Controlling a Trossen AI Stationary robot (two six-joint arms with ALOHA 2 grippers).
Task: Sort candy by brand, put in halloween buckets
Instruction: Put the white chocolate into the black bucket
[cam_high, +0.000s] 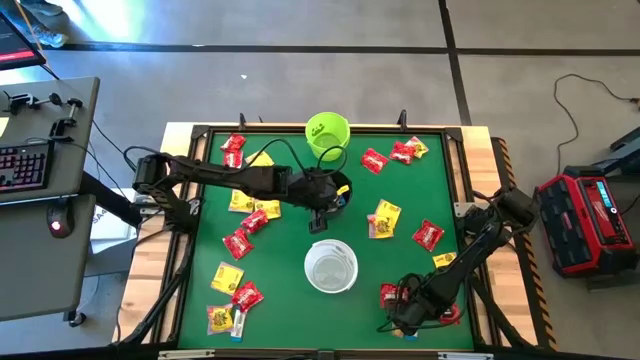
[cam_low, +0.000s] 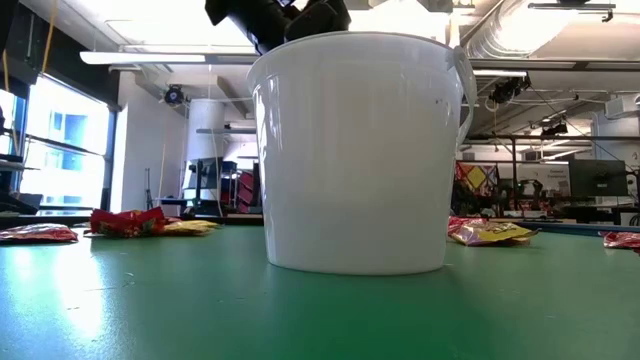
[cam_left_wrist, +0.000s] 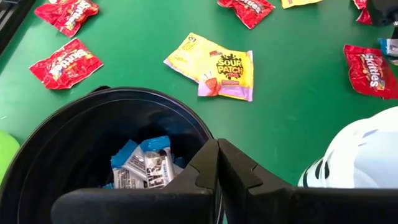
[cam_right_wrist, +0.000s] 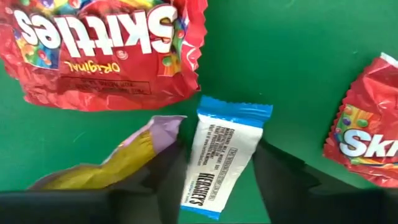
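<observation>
The right gripper (cam_right_wrist: 214, 180) is seen low over the green table (cam_high: 280, 270), at the near-right corner from the white bucket (cam_high: 331, 266). Its two fingers (cam_right_wrist: 283, 177) stand apart, and a small blue-and-white bar (cam_right_wrist: 219, 155) lies flat between them, not yet clamped; whether the pads touch the wrapper cannot be told. The bar's long axis runs along the fingers, pointing away from the wrist, so the jaws span its short width. This is judged the relation on which the coming pinch turns. A yellow packet (cam_right_wrist: 118, 158) lies just beside one finger, close to the bar's edge, and could be caught with it. A red packet (cam_right_wrist: 102, 50) lies just beyond the bar's far end, another red one (cam_right_wrist: 367, 143) off to the side. The left gripper (cam_left_wrist: 217, 171) is shut and empty, held over the rim of the black bucket (cam_left_wrist: 81, 124), which stands on the far side of the white bucket. Matching blue-and-white bars (cam_left_wrist: 146, 165) are seen inside it. The right arm is judged much the nearer to the loose bar; the lime bucket (cam_high: 327, 133) stands farther back still.
</observation>
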